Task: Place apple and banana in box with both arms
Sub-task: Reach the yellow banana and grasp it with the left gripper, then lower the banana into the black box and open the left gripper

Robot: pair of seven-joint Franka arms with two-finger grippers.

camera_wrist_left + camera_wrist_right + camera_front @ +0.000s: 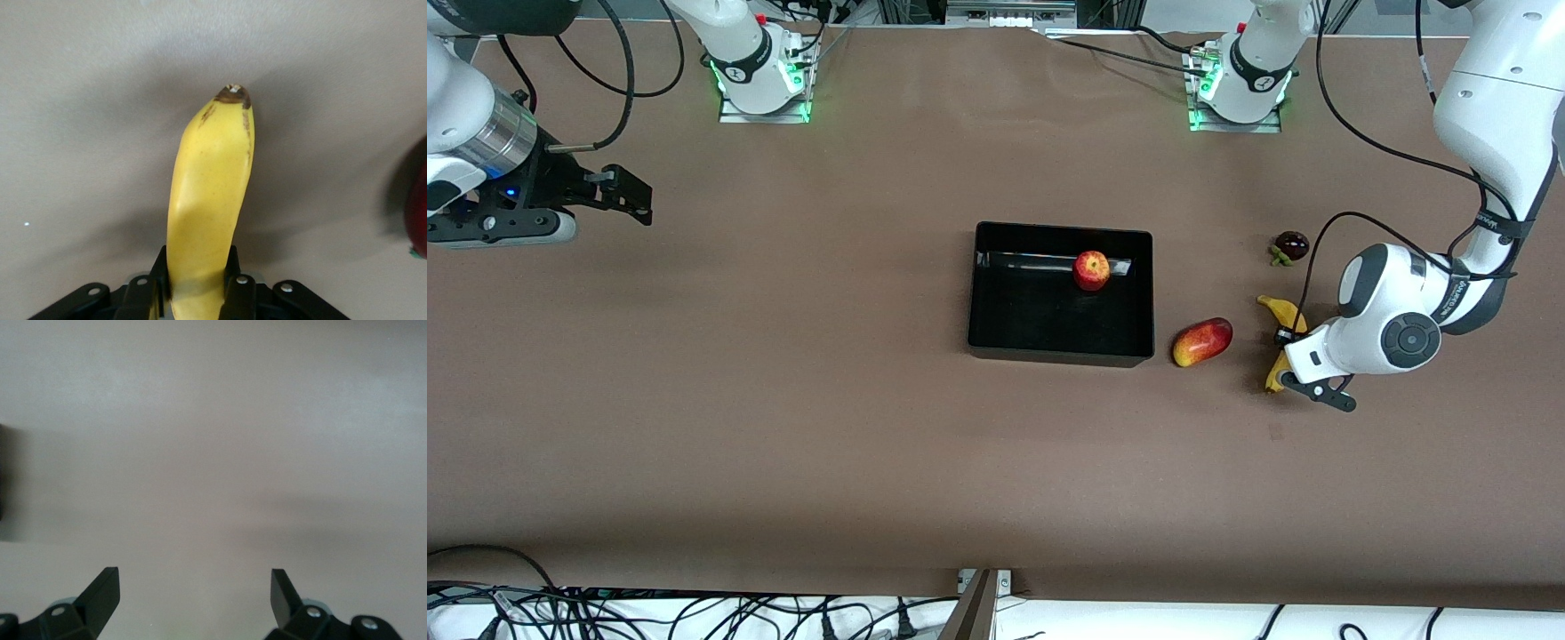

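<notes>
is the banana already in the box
No, the banana lies on the table beside the box, clamped in the left gripper.

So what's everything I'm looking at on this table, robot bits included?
box: one, black, mid-table.
apple: one, red with yellow patches, in the box.
mango-like fruit: one, red-yellow, on the table beside the box, toward the left arm's end.
banana: one, yellow with dark tips, on the table past that fruit, clamped in the left gripper.
dark round fruit: one, deep purple, farther from the front camera than the banana.
table: one, brown.
left gripper: black, shut on the banana.
right gripper: black, open, waiting over bare table at the right arm's end.
</notes>
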